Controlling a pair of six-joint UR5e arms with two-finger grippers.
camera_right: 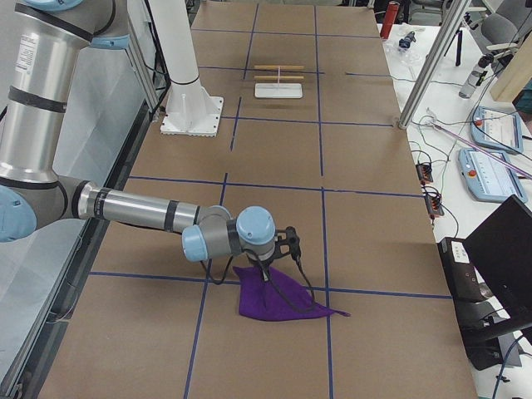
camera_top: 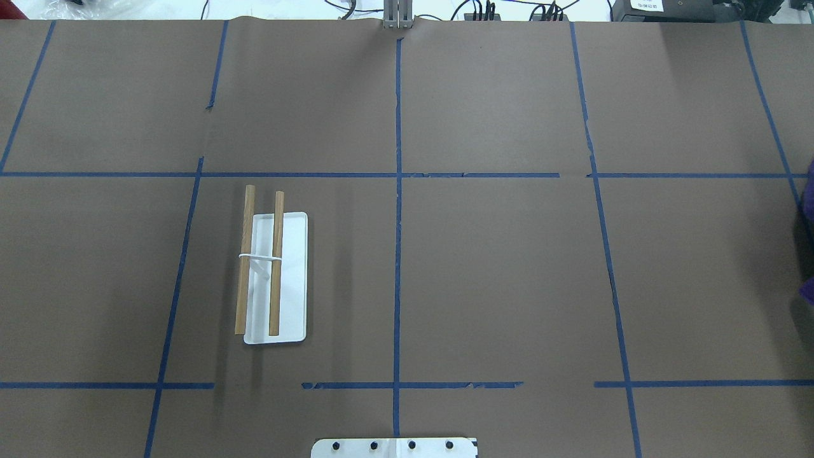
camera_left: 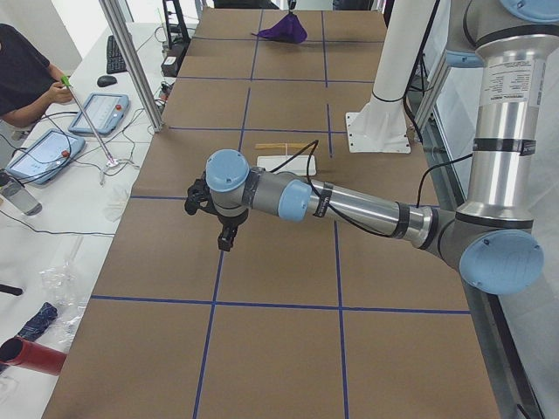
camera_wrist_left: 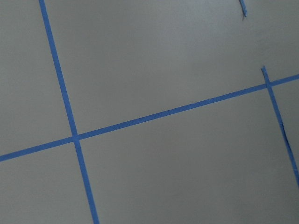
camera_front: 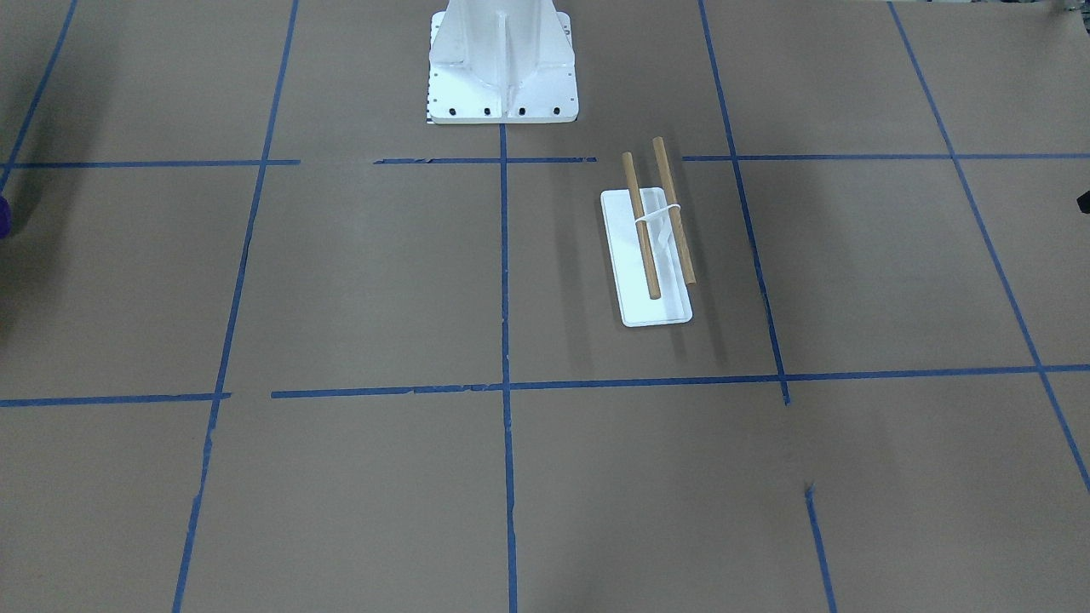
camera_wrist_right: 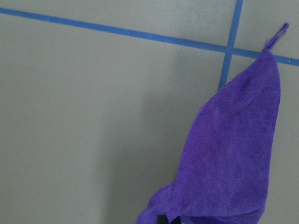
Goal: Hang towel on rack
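Observation:
The purple towel (camera_right: 278,299) lies partly on the table near the robot's right end, with one part pulled up into a peak under my right gripper (camera_right: 268,270), which is shut on it. In the right wrist view the towel (camera_wrist_right: 233,158) hangs bunched at the bottom edge, its loop tag (camera_wrist_right: 279,33) at the far corner. Only slivers of it show at the front and top view edges (camera_top: 809,191) (camera_front: 3,217). The rack (camera_top: 267,261) (camera_front: 656,230) stands bare on the left half, both dowels free. My left gripper (camera_left: 225,240) hovers over bare table; I cannot tell whether it is open.
The white bolted pedestal (camera_front: 502,60) stands at the robot's side of the table's middle. Blue tape lines grid the brown table cover (camera_top: 496,267). An operator (camera_left: 22,78) sits past the table's far side with tablets and cables.

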